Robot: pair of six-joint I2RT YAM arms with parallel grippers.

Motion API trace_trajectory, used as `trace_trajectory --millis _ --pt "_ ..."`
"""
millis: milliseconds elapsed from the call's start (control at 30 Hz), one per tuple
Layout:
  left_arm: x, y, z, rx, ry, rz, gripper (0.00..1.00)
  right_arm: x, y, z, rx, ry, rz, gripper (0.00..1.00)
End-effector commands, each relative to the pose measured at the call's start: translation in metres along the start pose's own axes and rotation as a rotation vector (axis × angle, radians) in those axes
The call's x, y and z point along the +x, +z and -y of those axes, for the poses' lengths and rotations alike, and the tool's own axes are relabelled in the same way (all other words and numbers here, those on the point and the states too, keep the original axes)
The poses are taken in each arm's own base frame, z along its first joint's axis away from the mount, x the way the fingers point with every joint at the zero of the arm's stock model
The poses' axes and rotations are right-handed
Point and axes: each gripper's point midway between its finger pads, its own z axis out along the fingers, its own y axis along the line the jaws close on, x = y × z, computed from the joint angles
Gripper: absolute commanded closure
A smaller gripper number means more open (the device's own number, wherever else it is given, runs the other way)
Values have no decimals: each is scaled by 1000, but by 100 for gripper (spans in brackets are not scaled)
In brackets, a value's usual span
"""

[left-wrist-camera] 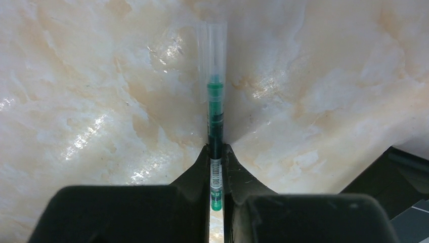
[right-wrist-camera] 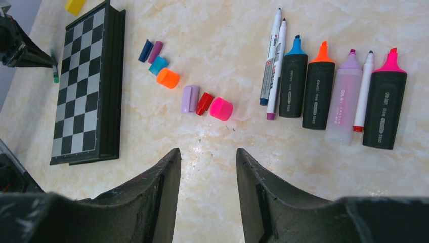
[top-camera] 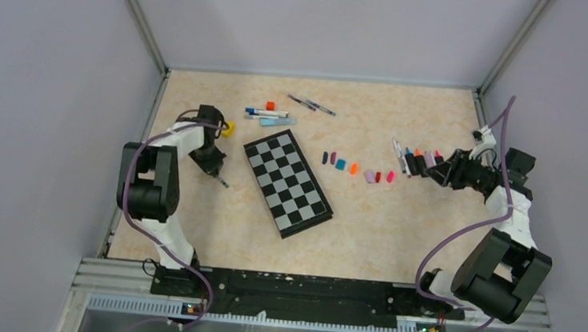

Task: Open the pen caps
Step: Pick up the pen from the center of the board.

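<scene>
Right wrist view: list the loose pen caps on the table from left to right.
dark blue cap → purple cap → teal cap → orange cap → lilac cap → red cap → pink cap. The teal cap lies just below the purple one in the picture.

Black-and-white arms [top-camera: 152, 190]; purple cables [top-camera: 505, 128]; matte black fingers [right-wrist-camera: 152, 202].

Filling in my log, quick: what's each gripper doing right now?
Left gripper: closed on a green pen.
Right gripper: open, holding nothing.
</scene>
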Motion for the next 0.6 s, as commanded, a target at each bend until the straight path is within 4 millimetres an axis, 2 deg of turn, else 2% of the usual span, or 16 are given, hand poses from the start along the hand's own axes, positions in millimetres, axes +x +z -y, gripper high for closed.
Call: trace_trajectory --millis 0,233,400,567 --pt "14 2 -12 -9 40 -39 93 -23 -8 -5 4 -76 45 57" --pt "3 -21 -6 111 91 50 97 -23 -9 -7 -2 -78 48 57" --pt "2 -56 14 369 190 136 100 -24 -10 -14 -33 -92 57 57" --pt "18 -93 29 638 317 200 100 -24 -12 -23 -71 -122 68 57"
